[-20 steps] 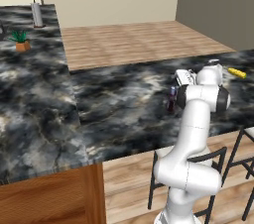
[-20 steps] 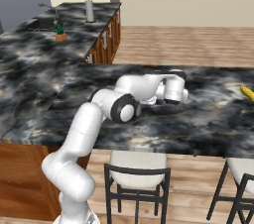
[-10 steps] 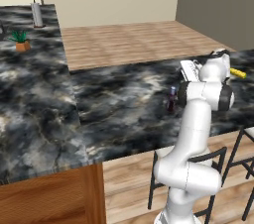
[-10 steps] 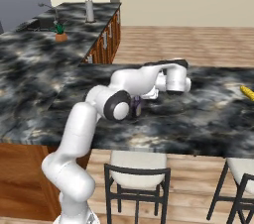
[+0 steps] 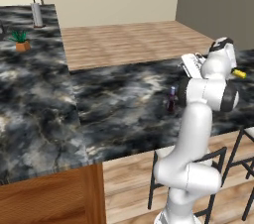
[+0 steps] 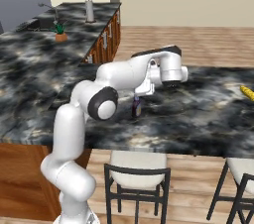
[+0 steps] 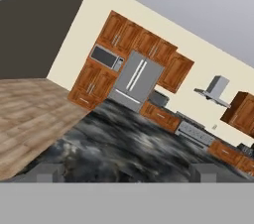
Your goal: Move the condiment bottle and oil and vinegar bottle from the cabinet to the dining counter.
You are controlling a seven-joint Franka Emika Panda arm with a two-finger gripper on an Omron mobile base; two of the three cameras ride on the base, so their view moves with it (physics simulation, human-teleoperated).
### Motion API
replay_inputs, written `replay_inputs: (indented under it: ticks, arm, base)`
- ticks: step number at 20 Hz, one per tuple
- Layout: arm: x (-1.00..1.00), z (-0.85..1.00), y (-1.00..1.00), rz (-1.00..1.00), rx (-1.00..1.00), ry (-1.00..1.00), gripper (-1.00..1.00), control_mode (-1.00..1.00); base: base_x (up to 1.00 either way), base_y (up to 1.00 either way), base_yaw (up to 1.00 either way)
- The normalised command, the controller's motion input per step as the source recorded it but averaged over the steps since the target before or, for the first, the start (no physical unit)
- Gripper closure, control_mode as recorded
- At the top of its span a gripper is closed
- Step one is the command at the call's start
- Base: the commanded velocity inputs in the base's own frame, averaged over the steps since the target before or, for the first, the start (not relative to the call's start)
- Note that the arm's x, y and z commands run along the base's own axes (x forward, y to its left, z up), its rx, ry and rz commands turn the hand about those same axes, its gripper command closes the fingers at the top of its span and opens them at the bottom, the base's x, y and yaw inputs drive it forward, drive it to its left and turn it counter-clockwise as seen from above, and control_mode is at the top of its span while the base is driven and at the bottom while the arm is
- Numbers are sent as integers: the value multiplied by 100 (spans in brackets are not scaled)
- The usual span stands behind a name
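Condiment bottle (image 6: pixel 136 107), the small dark brown-red one with the blue cap, is standing upright on the long black marble dining counter (image 5: pixel 114 104) with grey-white veining, so that half looks delivered. The white arm's two-finger gripper (image 7: pixel 126 172) is lifted above the counter with its jaws spread wide and nothing between them, and it's aimed across the room, so the bottle sits below and behind the hand, close to the arm's forearm, long axis vertical. My guess is the next move is back toward the reddish-brown wooden wall cabinet (image 7: pixel 133 37) across the kitchen for the oil and vinegar bottle. There's also a yellow banana-ish thing (image 6: pixel 247 92) lying on the counter well off to the robot's right.
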Motion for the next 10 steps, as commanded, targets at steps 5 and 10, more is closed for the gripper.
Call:
replay_inputs:
  ticks: [5, 10]
  arm:
    - [-54, 29, 40, 0, -9, -1, -100, -100]
    - [-49, 20, 31, -2, -5, 1, -100, -100]
  base:
    - [0, 0, 0]
    - [0, 0, 0]
